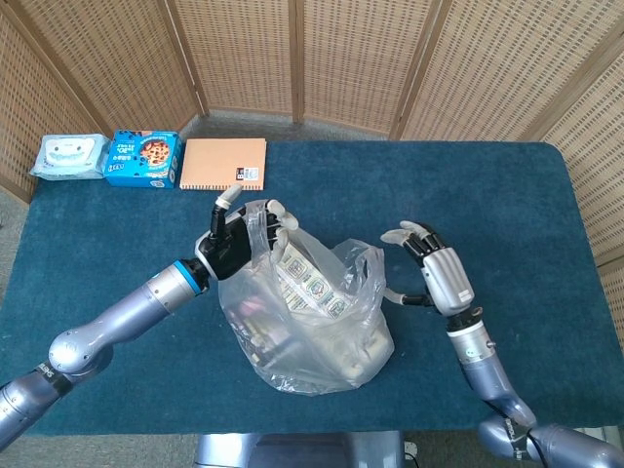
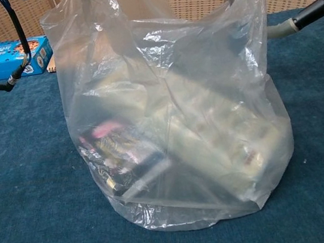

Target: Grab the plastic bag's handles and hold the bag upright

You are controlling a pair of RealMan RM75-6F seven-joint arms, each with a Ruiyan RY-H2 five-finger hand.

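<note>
left hand [image 1: 232,246] grips the left handle [image 1: 255,216] of the plastic bag [image 1: 310,322], film bunched in its fingers, that side pulled up. bag sits mid-table on the blue table [image 1: 468,185], stuffed with boxes and packets, a long printed carton [image 1: 304,281] leaning diagonally toward the left handle. right hand [image 1: 434,275] is open, fingers spread, holding nothing, just beside the right handle [image 1: 369,261]; can't tell if a fingertip brushes the film. risks as i read it: right loop is slack and lies close against the bag wall, so fingers could close on the wall rather than the loop, or push it flat and miss. lifting only the left side any further would tip the load right, and the carton could slide or poke out the mouth. thin film could also slip out of the left pinch once weight comes on. wipes pack [image 1: 68,156], cookie box [image 1: 142,159] and notebook [image 1: 223,163] sit at the far left edge, side by side
</note>
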